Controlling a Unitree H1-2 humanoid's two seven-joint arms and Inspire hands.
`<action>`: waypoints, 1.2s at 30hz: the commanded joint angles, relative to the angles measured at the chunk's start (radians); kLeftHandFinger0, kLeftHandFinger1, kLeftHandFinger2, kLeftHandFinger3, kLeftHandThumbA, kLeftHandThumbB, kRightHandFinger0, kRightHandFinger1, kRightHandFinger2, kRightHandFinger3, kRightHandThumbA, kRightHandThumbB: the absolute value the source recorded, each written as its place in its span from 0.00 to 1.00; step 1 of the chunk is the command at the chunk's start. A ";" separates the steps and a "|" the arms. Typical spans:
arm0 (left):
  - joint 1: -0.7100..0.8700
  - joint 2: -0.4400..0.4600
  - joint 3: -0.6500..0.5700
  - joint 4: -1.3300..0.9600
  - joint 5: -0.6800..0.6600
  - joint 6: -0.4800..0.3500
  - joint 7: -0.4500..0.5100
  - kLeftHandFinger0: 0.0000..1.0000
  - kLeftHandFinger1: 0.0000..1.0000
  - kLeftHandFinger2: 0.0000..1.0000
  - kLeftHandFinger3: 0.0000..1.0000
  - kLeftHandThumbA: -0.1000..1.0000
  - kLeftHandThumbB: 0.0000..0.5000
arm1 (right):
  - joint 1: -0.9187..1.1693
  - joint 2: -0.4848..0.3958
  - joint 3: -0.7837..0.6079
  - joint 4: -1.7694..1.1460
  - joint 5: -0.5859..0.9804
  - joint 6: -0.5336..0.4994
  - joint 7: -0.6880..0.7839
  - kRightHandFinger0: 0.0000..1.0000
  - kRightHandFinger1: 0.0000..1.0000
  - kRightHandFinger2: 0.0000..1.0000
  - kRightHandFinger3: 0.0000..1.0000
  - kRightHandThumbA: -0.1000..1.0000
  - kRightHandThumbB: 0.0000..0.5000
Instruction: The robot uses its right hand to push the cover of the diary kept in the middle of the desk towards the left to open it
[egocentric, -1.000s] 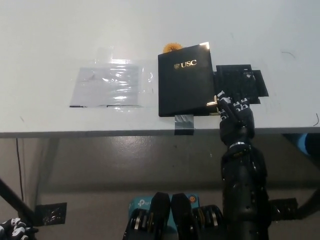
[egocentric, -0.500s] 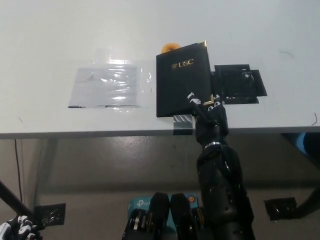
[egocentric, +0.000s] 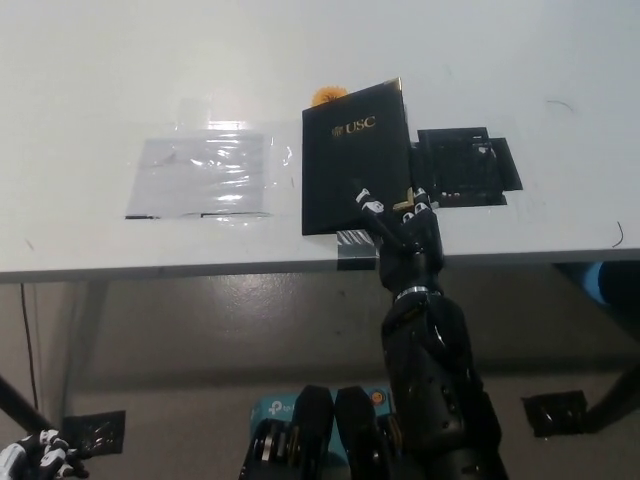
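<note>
The black diary, lying slightly ajar mid-desk near the front edge, looks stiff-covered, light and smooth, best caught at its near right corner, where the right hand rests with fingers spread, gripping nothing.

Black right hand reaching in from 5 o'clock, fingers spread over the near right corner of the black diary, cover tilted up at its right edge. Diary mid-table, gold USC lettering up top. Clear plastic sheet at 9 o'clock of it. White left hand parked way down at 7 o'clock.
</note>
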 joint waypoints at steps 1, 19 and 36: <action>0.002 0.014 -0.005 -0.021 0.011 -0.037 -0.008 0.49 0.57 0.31 0.39 0.53 1.00 | -0.017 0.087 0.079 0.031 0.020 0.069 0.033 0.80 0.91 0.94 1.00 0.93 0.29; 0.007 0.023 -0.023 -0.035 0.028 -0.030 -0.005 0.51 0.58 0.31 0.40 0.54 1.00 | -0.253 0.087 0.167 0.099 -0.083 0.043 0.063 0.84 0.91 0.92 1.00 0.93 0.40; 0.005 0.026 -0.034 -0.042 0.048 -0.032 -0.005 0.49 0.58 0.32 0.40 0.56 1.00 | -0.292 0.004 0.237 0.179 -0.260 0.026 0.102 0.93 0.95 0.94 1.00 0.99 0.45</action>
